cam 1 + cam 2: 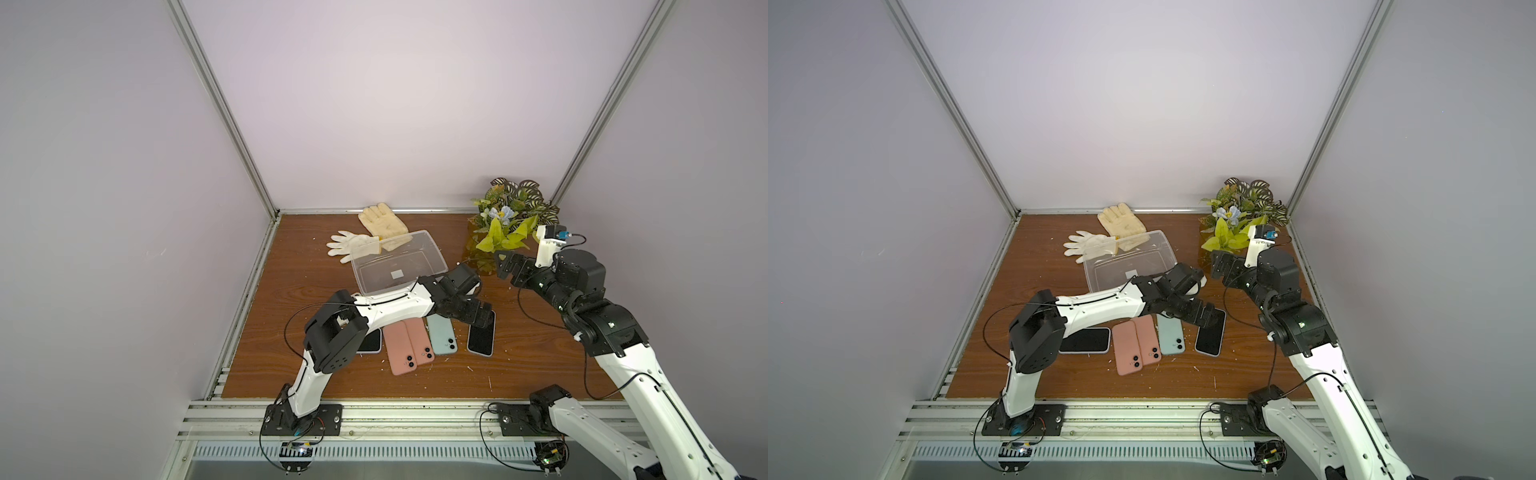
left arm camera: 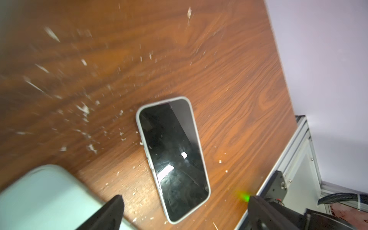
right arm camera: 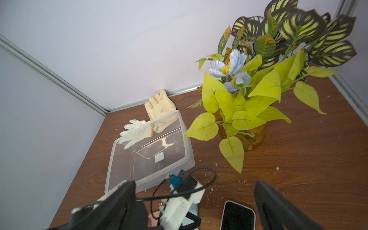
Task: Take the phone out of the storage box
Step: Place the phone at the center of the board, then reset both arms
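The storage box (image 1: 386,266) (image 1: 1121,266) (image 3: 123,159) is a clear tub on the wooden table, with only a white sticker showing on its bottom. A phone (image 1: 482,338) (image 1: 1210,338) (image 2: 173,159) (image 3: 237,217) with a dark screen and a pale case lies flat on the table in front of the box, to its right. My left gripper (image 1: 482,318) (image 1: 1208,318) (image 2: 185,202) hovers over the phone's far end, open, its fingers apart on either side and clear of it. My right gripper (image 1: 505,266) (image 1: 1219,264) (image 3: 194,185) hangs open and empty near the plant.
Two pink phones (image 1: 409,349), a mint phone (image 1: 442,338) and another dark-screened phone (image 1: 370,340) lie in a row left of the released phone. Two gloves (image 1: 353,245) rest behind the box. A potted plant (image 1: 511,220) fills the back right corner. Walls enclose three sides.
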You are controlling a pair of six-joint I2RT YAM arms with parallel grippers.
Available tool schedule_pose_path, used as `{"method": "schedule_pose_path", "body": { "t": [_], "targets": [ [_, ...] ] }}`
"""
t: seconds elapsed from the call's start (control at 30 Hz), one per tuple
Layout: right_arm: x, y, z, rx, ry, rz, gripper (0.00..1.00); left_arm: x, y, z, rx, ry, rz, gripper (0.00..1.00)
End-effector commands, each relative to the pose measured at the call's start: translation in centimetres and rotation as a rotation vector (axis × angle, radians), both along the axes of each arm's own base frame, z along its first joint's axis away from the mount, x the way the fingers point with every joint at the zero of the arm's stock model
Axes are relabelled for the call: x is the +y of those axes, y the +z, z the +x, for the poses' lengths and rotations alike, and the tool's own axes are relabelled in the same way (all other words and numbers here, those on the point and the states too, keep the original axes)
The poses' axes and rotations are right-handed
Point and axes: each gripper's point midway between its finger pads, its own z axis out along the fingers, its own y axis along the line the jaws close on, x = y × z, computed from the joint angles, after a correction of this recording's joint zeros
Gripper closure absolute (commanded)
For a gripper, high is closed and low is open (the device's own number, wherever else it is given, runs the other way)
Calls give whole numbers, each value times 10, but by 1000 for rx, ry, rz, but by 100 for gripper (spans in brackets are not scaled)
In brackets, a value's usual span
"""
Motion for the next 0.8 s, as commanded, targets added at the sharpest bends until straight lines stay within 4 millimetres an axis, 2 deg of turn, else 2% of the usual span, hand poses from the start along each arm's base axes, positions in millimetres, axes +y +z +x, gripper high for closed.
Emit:
{"method": "schedule_pose_path", "body": {
  "t": [0.0, 0.1, 0.2, 0.3, 0.43, 0.53, 0.6, 0.7, 0.77],
  "targets": [
    [-13, 26, 2, -92, -53, -18, 1, 20, 38, 4, -98, 25, 39, 0],
    [-19, 26, 3, -98, -78, -24, 1, 36, 74, 7, -168, 68, 12, 0],
    [-26, 22, 6, -108, -107, -42, 1, 66, 120, 12, -291, 148, -17, 0],
    [-41, 15, 7, -120, -177, -86, 1, 122, 174, 20, -470, 307, -28, 0],
    [-74, 9, -1, -139, -324, -141, 1, 231, 204, 22, -656, 573, 39, 0],
    [-96, -13, -5, -104, -410, -210, 1, 316, 200, 23, -693, 766, 100, 0],
    [-107, -39, -4, -50, -446, -236, 1, 359, 194, 17, -744, 849, 160, 0],
    [-116, -79, 1, -4, -462, -208, 1, 405, 181, 6, -829, 938, 255, 0],
    [-123, -105, 5, 3, -486, -181, 1, 423, 170, 3, -869, 951, 298, 0]
  ]
}}
